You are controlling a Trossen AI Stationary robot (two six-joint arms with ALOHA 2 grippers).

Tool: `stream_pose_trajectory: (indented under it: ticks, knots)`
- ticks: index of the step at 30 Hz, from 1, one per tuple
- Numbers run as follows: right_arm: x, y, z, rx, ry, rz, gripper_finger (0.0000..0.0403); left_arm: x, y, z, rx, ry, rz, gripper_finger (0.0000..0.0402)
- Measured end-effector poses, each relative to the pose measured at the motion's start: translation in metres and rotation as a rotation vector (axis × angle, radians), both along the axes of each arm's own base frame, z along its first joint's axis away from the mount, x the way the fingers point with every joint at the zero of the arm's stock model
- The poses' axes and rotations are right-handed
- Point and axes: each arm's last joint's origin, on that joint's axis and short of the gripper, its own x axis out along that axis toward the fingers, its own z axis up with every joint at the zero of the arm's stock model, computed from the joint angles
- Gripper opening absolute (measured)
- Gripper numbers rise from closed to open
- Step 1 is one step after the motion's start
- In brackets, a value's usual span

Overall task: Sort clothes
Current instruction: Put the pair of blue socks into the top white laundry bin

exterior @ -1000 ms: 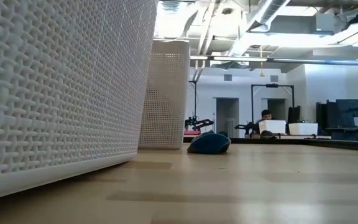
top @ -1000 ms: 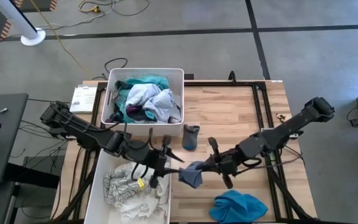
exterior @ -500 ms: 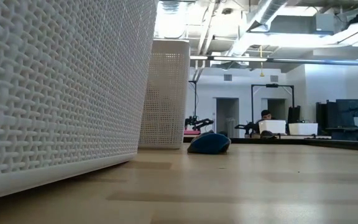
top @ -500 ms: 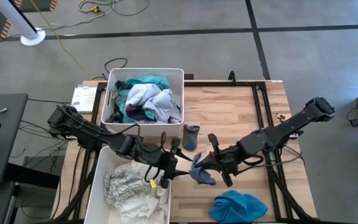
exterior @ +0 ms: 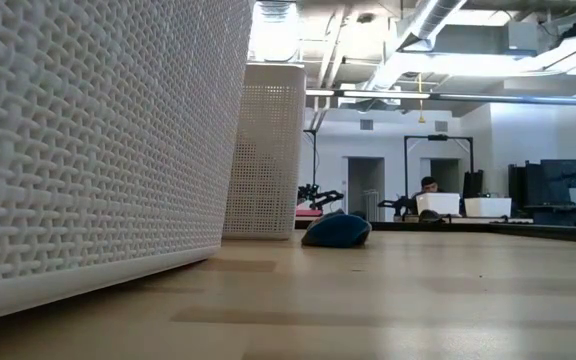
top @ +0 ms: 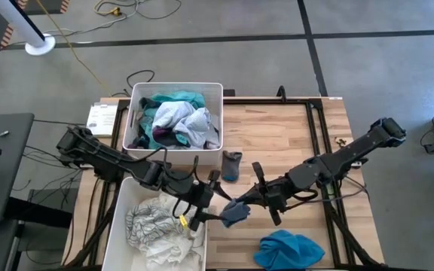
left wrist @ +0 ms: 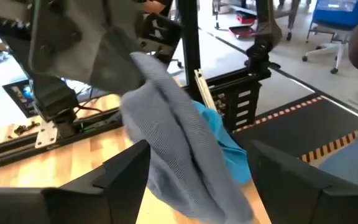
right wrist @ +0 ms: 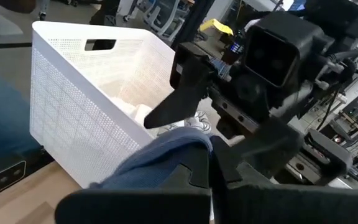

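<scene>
A grey-blue garment [top: 236, 214] hangs between my two grippers over the middle of the table's near part. My right gripper [top: 242, 204] comes from the table's right and is shut on it. My left gripper [top: 215, 206] comes from the left and is open. In the left wrist view its two fingers [left wrist: 127, 169] stand on either side of the hanging garment [left wrist: 179, 155], and no touch shows. A dark sock [top: 231, 165] lies flat on the wood behind them. A bright blue garment [top: 288, 249] lies at the near edge. My right gripper pinches a bunched upper fold of the grey-blue garment [right wrist: 169, 155] between its two fingers. It comes roughly level from the table's right side. The garment hangs slack below and ahead of the fingers, and its lower end [left wrist: 210, 193] shows above the wood.
A white bin [top: 215, 90] at the far left holds teal, white and dark clothes. A second white bin [top: 120, 207] at the near left holds white and grey clothes. In the low view both bins [exterior: 98, 150] fill the left, with the sock [exterior: 336, 230] beyond.
My left gripper has gone toward the table's right, up to the garment held by my right gripper, and now stands with its fingers around it. The garment has swung a little and hangs more bunched than before.
</scene>
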Motion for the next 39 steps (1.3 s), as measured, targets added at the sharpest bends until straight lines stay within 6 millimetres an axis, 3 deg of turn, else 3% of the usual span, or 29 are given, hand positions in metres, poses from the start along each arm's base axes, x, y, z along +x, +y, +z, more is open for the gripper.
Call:
stream_pose_trajectory:
  ticks: [9, 13, 16, 23, 29, 39]
  knots:
    - [0.000, 0.000, 0.003, 0.010, -0.028, 0.000, 0.0001, 0.009, 0.012, -0.004, -0.049, 0.004, 0.057, 0.0270]
    - [0.000, 0.000, 0.003, 0.009, -0.028, -0.001, 0.0001, 0.012, 0.015, -0.006, -0.032, 0.003, 0.072, 0.0248]
    - [0.000, 0.000, 0.003, 0.009, -0.028, -0.002, 0.0001, 0.012, 0.015, -0.006, -0.007, -0.005, 0.067, 0.0200]
    - [0.000, -0.001, -0.001, 0.028, 0.013, -0.024, 0.0004, 0.011, 0.011, -0.008, 0.101, -0.016, 0.038, 0.0019]
    - [-0.001, -0.003, -0.009, 0.061, 0.107, -0.075, 0.0041, 0.006, 0.011, -0.008, 0.187, 0.008, 0.076, 0.0007]
    - [-0.005, -0.004, -0.022, 0.122, 0.275, -0.121, 0.0118, -0.016, 0.021, 0.017, 0.270, 0.079, 0.198, 0.0003]
